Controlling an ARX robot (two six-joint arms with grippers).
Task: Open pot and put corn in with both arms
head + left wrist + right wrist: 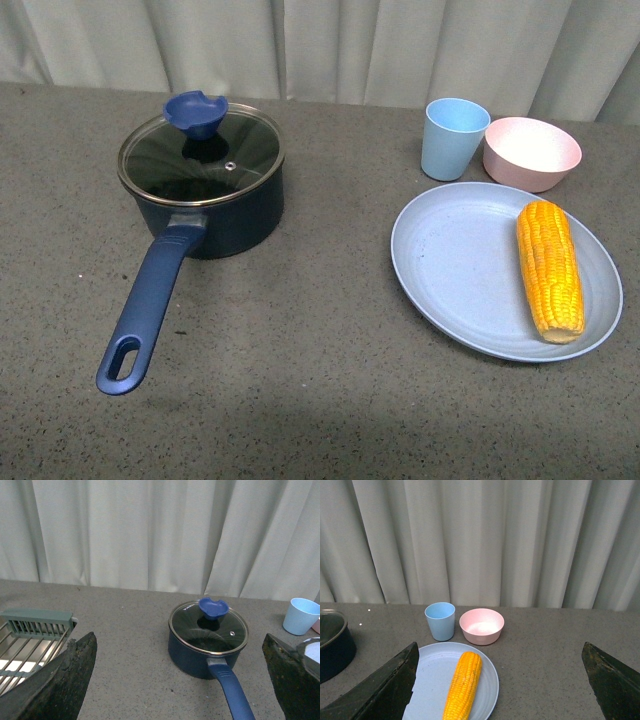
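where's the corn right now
In the front view, the corn lies on the right half of the plate, just in front of the pink bowl.

Pale blue plate (450, 270) seen on the grey tabletop (300, 400), right side. Light-blue cup (454, 138) and pink bowl (531, 152) set just behind it, close together. White curtain (400, 45) hung behind. Green-framed wire rack (35, 625) seen far left in the left wrist view.
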